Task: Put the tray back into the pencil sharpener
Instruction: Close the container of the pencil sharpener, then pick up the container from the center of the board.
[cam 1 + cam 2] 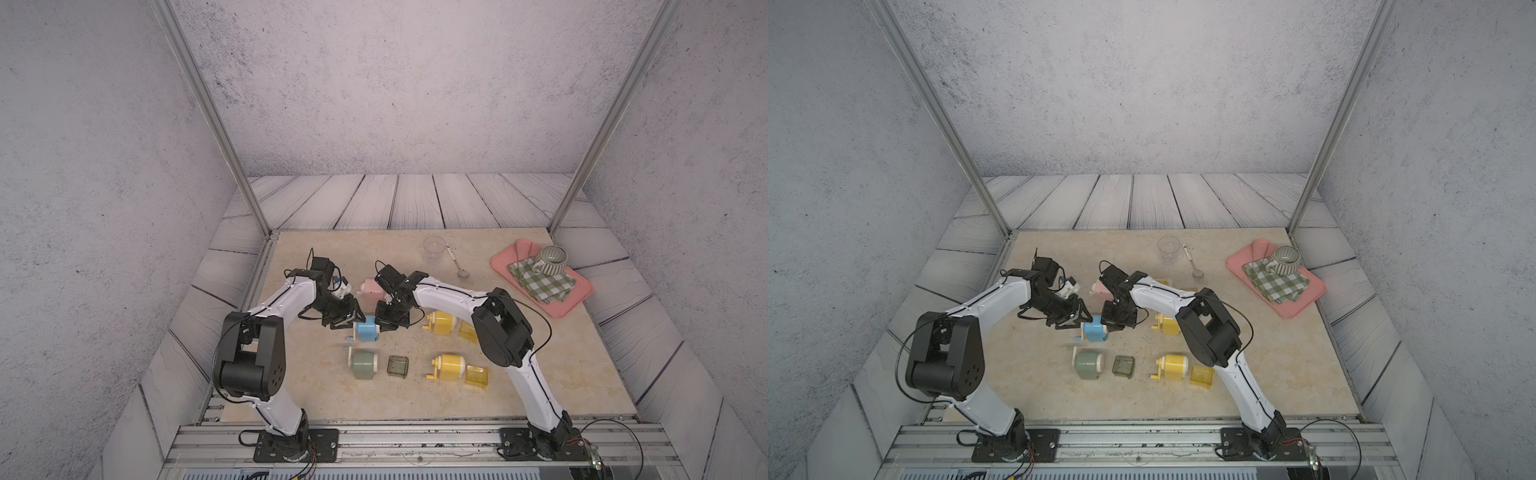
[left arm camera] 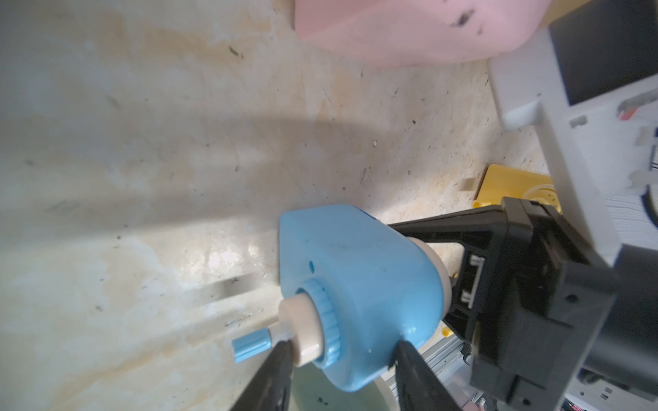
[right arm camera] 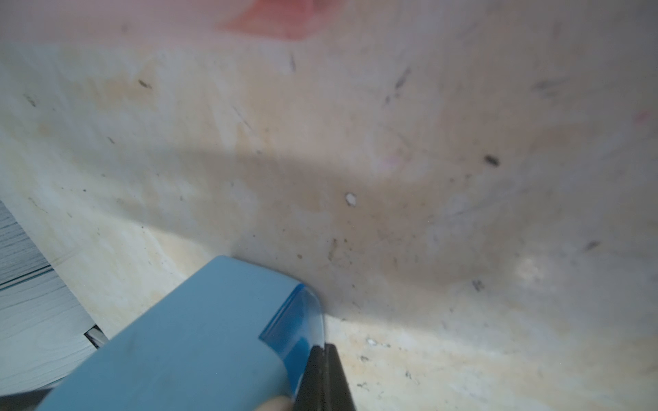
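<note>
Blue sharpener (image 2: 356,284) sits gripped in left jaws; right jaws closed, perhaps pinching tray (image 3: 295,331).

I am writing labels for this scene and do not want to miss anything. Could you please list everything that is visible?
blue sharpener: 1, blue, table centre
blue tray: 1, translucent blue, sticking out of blue sharpener
pink sharpener: 1, pink, behind the blue one
green sharpener: 1, grey-green, nearer than the blue one
dark tray: 1, dark green, beside green sharpener
yellow sharpeners: 2, yellow, right of centre
yellow trays: 2, translucent yellow, one beside each
cup: 1, clear, far side
spoon: 1, metal, beside cup
serving tray: 1, pink, far right
cloth: 1, green checked, on serving tray
mug: 1, striped, on cloth
left gripper: 1, black, shut on blue sharpener
right gripper: 1, black, shut on blue tray
</note>
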Controlling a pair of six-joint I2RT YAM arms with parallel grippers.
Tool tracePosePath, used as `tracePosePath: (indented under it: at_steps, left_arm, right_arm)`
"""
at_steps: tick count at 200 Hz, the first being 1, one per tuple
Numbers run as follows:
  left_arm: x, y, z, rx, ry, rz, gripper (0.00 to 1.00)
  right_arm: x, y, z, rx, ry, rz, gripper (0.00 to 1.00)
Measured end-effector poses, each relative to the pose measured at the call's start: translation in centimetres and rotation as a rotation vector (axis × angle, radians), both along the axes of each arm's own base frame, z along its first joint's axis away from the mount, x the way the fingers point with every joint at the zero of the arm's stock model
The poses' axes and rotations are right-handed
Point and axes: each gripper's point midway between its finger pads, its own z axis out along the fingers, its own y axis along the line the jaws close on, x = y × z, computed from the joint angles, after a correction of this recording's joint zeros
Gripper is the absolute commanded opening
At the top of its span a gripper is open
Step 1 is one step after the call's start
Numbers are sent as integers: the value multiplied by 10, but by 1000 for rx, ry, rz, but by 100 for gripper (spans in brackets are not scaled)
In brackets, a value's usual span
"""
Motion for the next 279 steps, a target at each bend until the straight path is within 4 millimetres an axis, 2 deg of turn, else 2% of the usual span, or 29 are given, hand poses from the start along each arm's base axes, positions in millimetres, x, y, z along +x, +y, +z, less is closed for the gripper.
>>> tracePosePath:
  at_steps: [42,61,80,91,120,137,157,184,208,234,279]
  left_arm:
    - [0,0,0,-1,1,0,49]
    - [0,0,0,-1,1,0,50]
    - [0,0,0,0,2,0,51]
    - [-1,0,0,0,3,-1,55]
    - [-4,4,3,26,14,-1,64]
    - [-4,5,17,28,-15,2,67]
    - [3,5,49,15,-110,8,67]
    - [4,6,97,-4,-261,23,67]
    - [-6,12,116,6,-313,41,65]
    - [-22,21,114,46,-291,61,63]
    - [-59,37,97,113,-195,111,64]
  right_arm:
    - [-1,-1,-4,5,11,-8,0]
    - [1,-2,0,-4,-4,-7,0]
    - [6,-7,14,-27,-43,-3,5]
    - [9,-10,27,-40,-76,0,12]
    - [16,-22,60,-67,-160,4,19]
    - [16,-31,76,-93,-196,4,23]
    - [15,-43,88,-128,-220,4,26]
    - [8,-60,101,-165,-239,-4,30]
    - [-6,-78,105,-197,-241,-9,32]
    - [-27,-88,104,-220,-222,5,35]
    - [-55,-87,87,-259,-189,64,39]
